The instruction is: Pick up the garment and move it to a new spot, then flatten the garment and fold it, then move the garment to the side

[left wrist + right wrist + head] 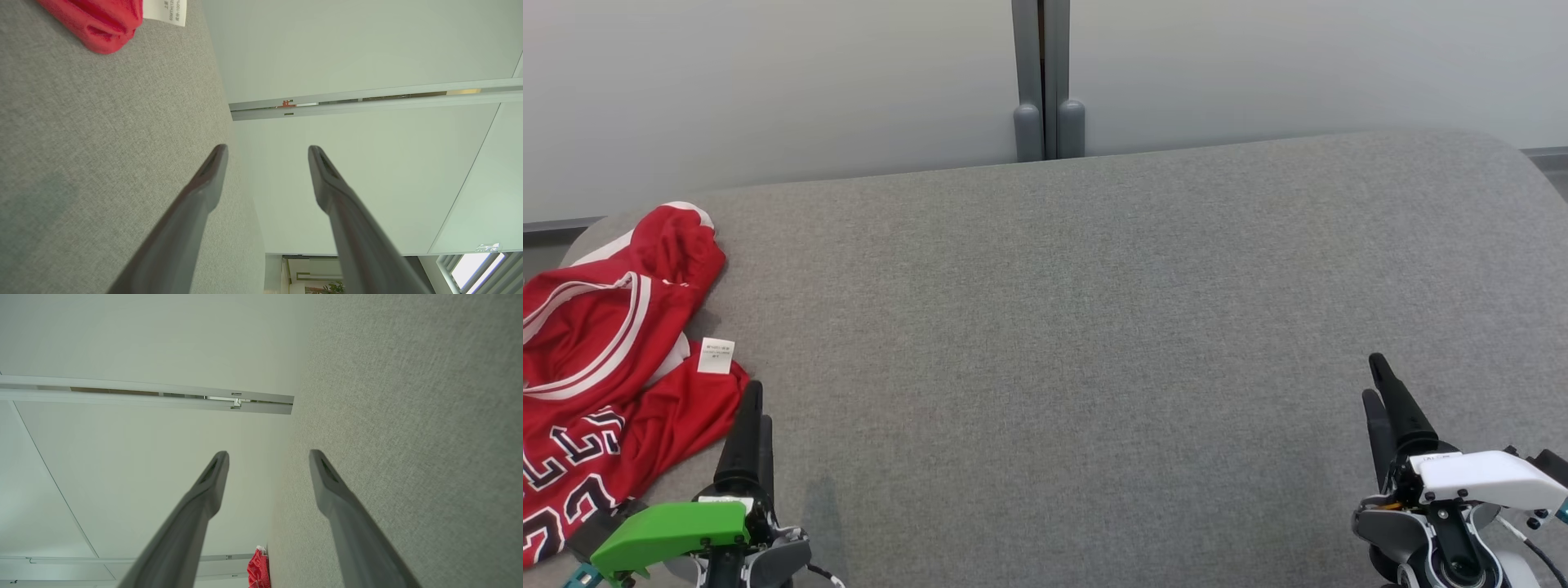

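Two grippers: both sat at the near edge of the bench [1094,327], one toward each end, with their dark fingers pointing at the far edge.
Left gripper [758,402]: green-shelled and near the left end; in the left wrist view [266,148] its fingers stood parted with a clear gap and held nothing.
Right gripper [1373,376]: white-shelled and near the right end; in the right wrist view [268,453] its fingers were likewise spread apart and empty, over bare grey fabric.
Red basketball jersey [596,376]: lay crumpled at the left end of the bench, reaching from near the far-left corner toward the near edge, with white trim and white lettering showing; its right hem was just beside the left gripper, apart from the fingertips [98,24]. It showed small and distant in the right wrist view [258,571].
Care label [716,355]: white, flipped out at the jersey's right edge, lying on the grey fabric [165,10].
Wall panels [768,82]: pale, behind the far edge, split by a grey post [1043,82].
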Available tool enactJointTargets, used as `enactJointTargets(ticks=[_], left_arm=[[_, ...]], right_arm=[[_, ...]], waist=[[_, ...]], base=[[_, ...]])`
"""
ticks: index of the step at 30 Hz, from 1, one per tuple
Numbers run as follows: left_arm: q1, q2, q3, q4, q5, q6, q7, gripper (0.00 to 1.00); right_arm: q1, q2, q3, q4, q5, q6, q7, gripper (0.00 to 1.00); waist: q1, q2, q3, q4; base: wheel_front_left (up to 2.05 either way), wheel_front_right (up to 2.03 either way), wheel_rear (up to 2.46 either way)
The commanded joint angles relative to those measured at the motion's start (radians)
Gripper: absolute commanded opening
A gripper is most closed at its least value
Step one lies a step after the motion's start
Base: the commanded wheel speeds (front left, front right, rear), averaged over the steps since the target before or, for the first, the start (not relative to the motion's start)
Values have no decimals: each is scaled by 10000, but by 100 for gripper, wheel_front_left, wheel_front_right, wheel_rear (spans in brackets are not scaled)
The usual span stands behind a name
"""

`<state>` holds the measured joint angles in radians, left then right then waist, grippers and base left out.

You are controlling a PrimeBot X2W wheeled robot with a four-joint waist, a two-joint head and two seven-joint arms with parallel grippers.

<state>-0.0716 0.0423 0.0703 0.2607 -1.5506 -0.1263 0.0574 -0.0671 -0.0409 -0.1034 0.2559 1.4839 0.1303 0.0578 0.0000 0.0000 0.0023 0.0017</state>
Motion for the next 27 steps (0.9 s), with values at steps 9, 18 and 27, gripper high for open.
enactJointTargets(ticks=[9, 18, 27], left_arm=[[63, 53, -19, -250, 1744, 20, -486, 100], [225, 56, -51, -403, 3524, 44, -846, 100], [368, 64, -83, -616, 5533, 68, -1167, 100]], right_arm=[[79, -61, 124, -619, -2226, 3, -488, 100], [262, -159, 434, -949, -4524, 3, -847, 100], [374, -300, 641, -1039, -6366, 4, -1175, 100]], waist=[[0, 0, -28, 45], [0, 0, -53, 88], [0, 0, -70, 113]], base=[[0, 0, 0], [0, 0, 0], [0, 0, 0]])
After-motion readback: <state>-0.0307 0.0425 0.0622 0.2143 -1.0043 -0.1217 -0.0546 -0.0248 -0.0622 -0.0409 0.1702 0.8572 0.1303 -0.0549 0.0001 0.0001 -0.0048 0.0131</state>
